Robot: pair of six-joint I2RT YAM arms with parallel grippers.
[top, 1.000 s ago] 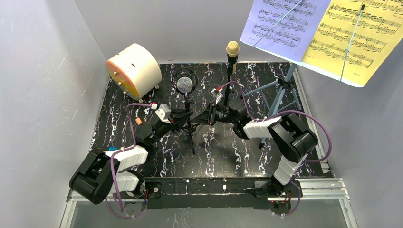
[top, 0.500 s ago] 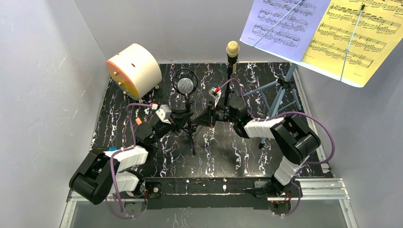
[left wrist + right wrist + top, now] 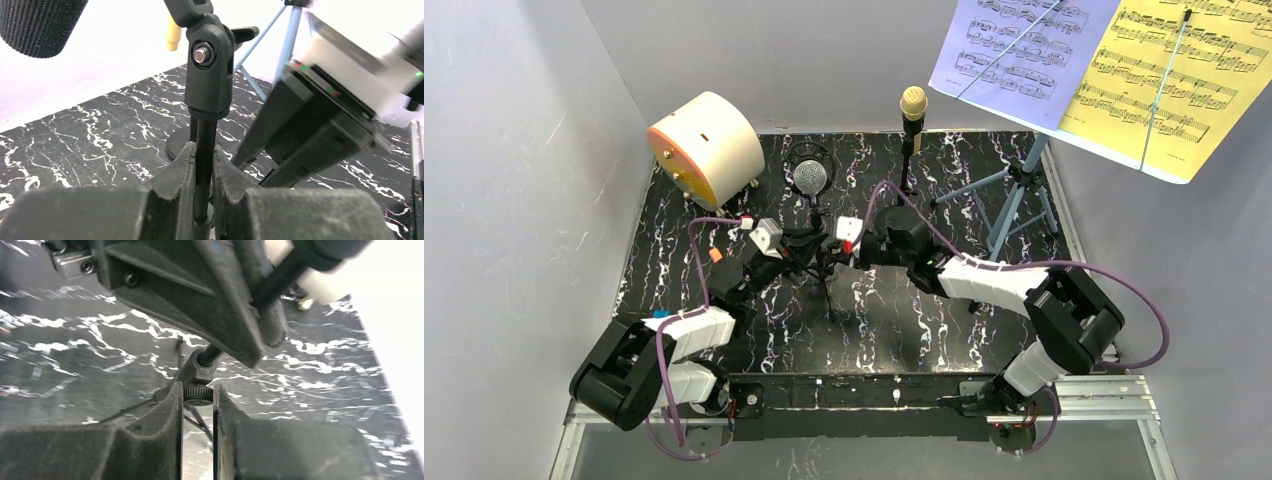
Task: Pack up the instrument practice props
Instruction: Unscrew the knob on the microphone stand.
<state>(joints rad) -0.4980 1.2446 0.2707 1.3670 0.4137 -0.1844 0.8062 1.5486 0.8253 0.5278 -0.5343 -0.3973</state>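
Top external, left claw [image 3: 203, 162], right claw [image 3: 198, 392] converged, clamping tripod pole [image 3: 205, 137]

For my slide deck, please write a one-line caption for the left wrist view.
Left gripper shut on the black tripod mic pole; the right gripper, blurred, close beside it.

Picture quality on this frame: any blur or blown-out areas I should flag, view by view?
Top view: sharp, evenly lit. Left wrist view: the tripod mic pole in the left pincer is crisp, the right pincer is motion-smeared, the wall behind is blown out white. Right wrist view: soft throughout, marble tabletop streaked, right edge washed out.
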